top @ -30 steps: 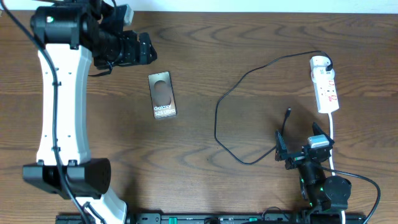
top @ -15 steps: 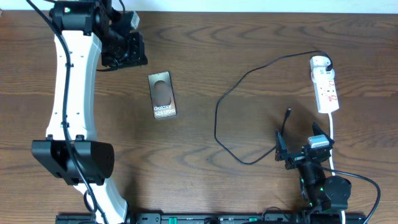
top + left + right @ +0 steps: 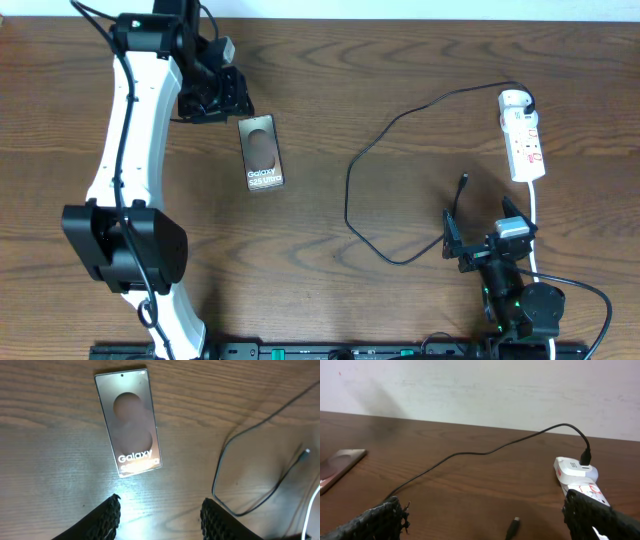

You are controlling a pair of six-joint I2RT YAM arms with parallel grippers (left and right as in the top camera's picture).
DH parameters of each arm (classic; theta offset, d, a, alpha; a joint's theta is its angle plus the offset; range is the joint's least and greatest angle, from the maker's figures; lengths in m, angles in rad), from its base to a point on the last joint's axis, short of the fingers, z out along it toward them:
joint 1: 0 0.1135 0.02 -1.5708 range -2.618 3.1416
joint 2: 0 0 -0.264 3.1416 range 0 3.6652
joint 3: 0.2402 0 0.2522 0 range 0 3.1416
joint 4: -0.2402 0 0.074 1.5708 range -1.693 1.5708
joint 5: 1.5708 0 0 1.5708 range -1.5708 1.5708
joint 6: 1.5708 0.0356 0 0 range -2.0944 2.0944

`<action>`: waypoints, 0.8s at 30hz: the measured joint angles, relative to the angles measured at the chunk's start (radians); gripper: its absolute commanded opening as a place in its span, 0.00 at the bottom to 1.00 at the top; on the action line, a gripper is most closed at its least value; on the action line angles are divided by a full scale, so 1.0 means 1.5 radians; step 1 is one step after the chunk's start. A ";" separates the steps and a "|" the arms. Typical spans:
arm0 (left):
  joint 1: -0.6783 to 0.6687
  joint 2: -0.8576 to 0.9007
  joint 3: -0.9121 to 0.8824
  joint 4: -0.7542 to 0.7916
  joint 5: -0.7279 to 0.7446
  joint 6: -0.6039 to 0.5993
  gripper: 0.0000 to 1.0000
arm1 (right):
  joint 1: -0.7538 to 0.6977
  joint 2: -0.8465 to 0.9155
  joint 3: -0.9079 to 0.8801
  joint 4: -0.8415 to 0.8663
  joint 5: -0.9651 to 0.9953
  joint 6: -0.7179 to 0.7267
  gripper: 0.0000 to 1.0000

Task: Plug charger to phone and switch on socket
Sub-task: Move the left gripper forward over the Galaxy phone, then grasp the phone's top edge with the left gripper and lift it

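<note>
The phone [image 3: 262,154] lies flat on the table, brownish face up with white "Galaxy" lettering; it also shows in the left wrist view [image 3: 129,420] and at the left edge of the right wrist view [image 3: 337,466]. My left gripper [image 3: 222,97] is open and empty, hovering just up-left of the phone [image 3: 160,517]. The black charger cable [image 3: 400,125] loops from the white socket strip [image 3: 522,135] to its loose connector tip [image 3: 462,183], which lies just ahead of my open, empty right gripper [image 3: 482,240]. The tip [image 3: 512,526] and the strip [image 3: 580,477] show in the right wrist view.
The strip's white cord [image 3: 533,215] runs down past the right gripper. The table's far edge meets a white wall [image 3: 480,390]. The cable [image 3: 240,475] shows right of the phone in the left wrist view.
My left arm has swung right and toward the phone, bringing the left gripper close to the phone's top-left corner. The right arm, cable, phone and strip have not moved.
</note>
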 measured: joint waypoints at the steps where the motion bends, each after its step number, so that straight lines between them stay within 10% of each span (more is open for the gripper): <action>1: 0.000 0.002 -0.010 0.007 0.000 -0.003 0.56 | 0.000 0.000 0.000 0.000 0.000 0.000 0.99; 6: 0.000 0.006 -0.049 0.038 -0.001 -0.013 0.57 | 0.000 0.000 0.000 0.000 0.000 0.000 0.99; 7: 0.000 0.006 -0.057 0.045 -0.001 -0.013 0.77 | 0.000 0.000 0.000 0.000 0.000 0.000 0.99; 10: 0.000 0.006 -0.080 0.065 -0.002 -0.013 0.98 | 0.000 0.000 0.000 0.000 0.000 0.000 0.99; 24: 0.000 0.006 -0.166 0.179 -0.003 -0.022 0.98 | 0.000 0.000 0.000 0.000 0.000 0.000 0.99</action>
